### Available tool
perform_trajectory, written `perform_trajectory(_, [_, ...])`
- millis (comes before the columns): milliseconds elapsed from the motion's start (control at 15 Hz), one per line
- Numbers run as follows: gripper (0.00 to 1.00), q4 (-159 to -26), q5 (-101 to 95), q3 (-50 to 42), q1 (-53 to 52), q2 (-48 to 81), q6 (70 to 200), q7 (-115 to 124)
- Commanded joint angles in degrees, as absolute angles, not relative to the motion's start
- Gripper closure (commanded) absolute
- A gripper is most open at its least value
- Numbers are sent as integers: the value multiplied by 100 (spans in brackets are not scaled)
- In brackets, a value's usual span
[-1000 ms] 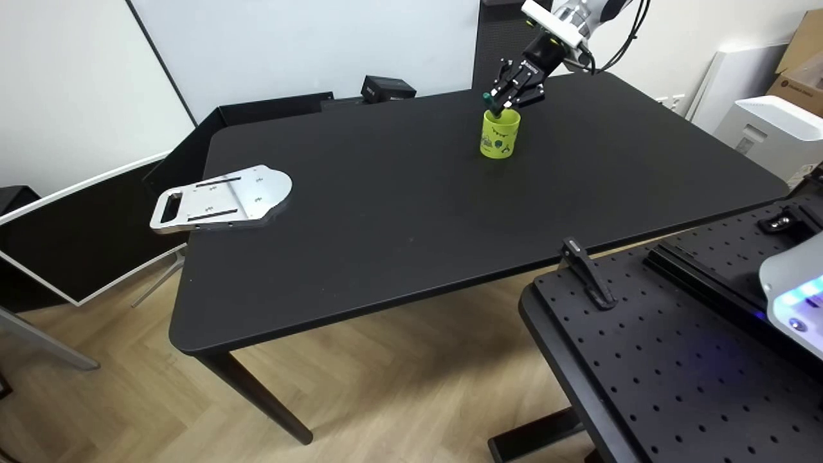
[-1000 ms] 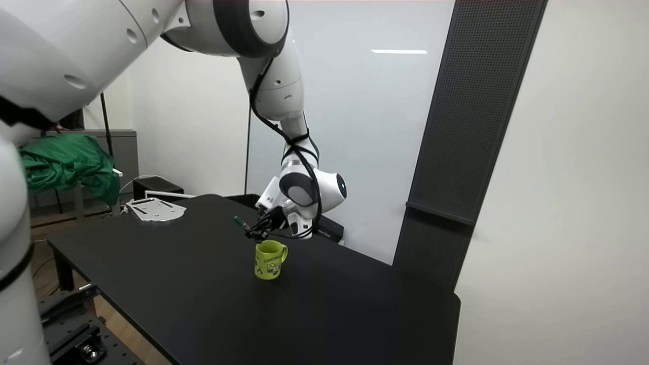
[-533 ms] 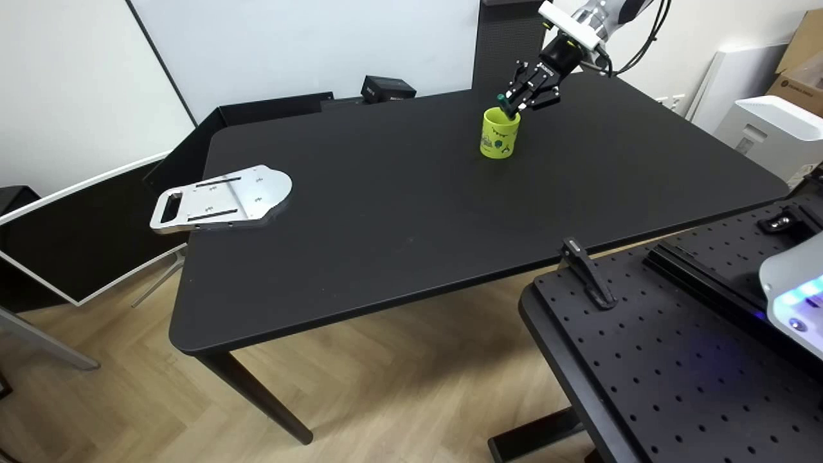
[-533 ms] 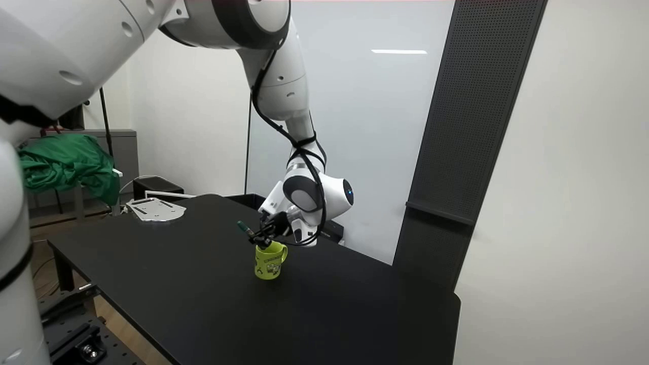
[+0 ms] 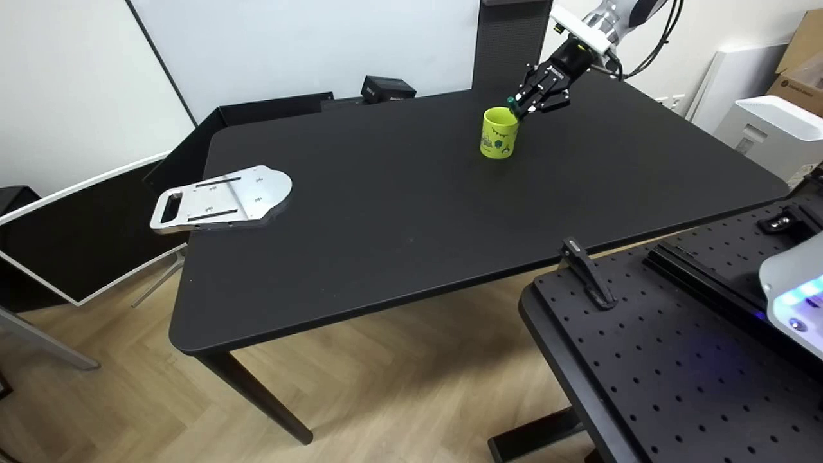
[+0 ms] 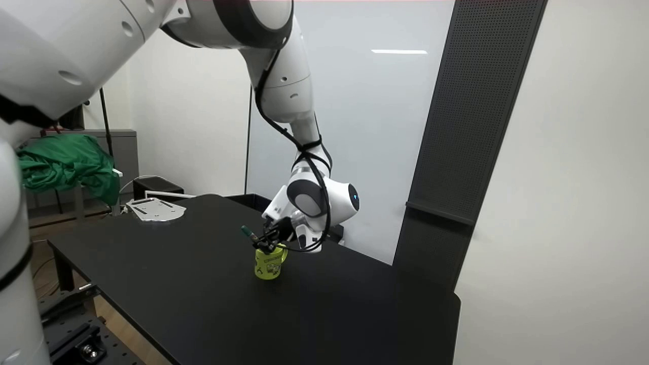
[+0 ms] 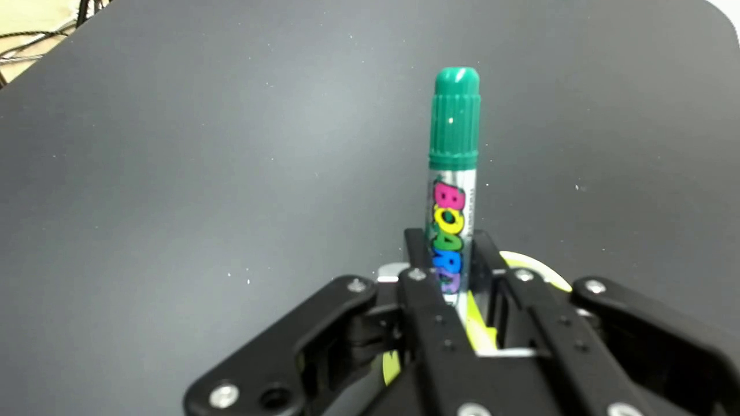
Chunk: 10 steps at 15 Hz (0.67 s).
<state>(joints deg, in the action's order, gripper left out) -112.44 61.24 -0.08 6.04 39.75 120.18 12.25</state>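
We are clamping the marker (image 7: 454,173) in the jaws of the gripper (image 7: 451,252), green end up and tilted, near the rim of the yellow-green mug (image 5: 497,138), which is standing toward the far edge of the worktop (image 5: 386,206) in an exterior view. We are judging two faults possible: sideways gripper contact tipping the mug, or the marker's lower end striking the rim and twisting loose.

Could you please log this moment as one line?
gripper: closed on green-capped marker | lime mug: upright on table, near gripper
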Motion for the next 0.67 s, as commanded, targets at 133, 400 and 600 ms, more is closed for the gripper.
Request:
perform_trajectory(133, [95,-11216,6392,-66,624,3958,11855,1141])
perform_trajectory(400, [95,-11135,6357,-90,625,3986,11802,1184])
perform_trajectory(600, [95,-11045,6340,-100,628,4046,11782,1203])
